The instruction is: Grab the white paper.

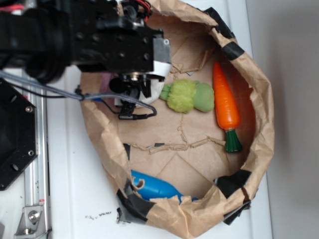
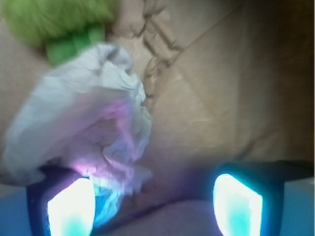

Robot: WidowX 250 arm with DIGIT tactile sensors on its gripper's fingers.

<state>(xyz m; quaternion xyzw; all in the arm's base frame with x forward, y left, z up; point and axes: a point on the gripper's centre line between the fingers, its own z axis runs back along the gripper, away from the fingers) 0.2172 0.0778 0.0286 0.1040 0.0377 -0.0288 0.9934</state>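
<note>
The white paper (image 2: 83, 123) is a crumpled white-grey ball lying on the brown paper floor. In the wrist view it fills the left half, its lower edge right beside the left fingertip (image 2: 71, 211). My gripper (image 2: 155, 206) is open, jaws wide apart, with only a corner of the paper reaching in between them. The right fingertip (image 2: 238, 204) stands apart from the paper. In the exterior view the gripper (image 1: 133, 92) hangs low inside the bag, hiding most of the white paper (image 1: 158, 92).
A fuzzy green toy (image 1: 187, 96) lies just beyond the paper. An orange carrot (image 1: 225, 102) lies to its right and a blue object (image 1: 154, 187) by the near wall. The taped brown paper bag wall (image 1: 259, 124) rings everything.
</note>
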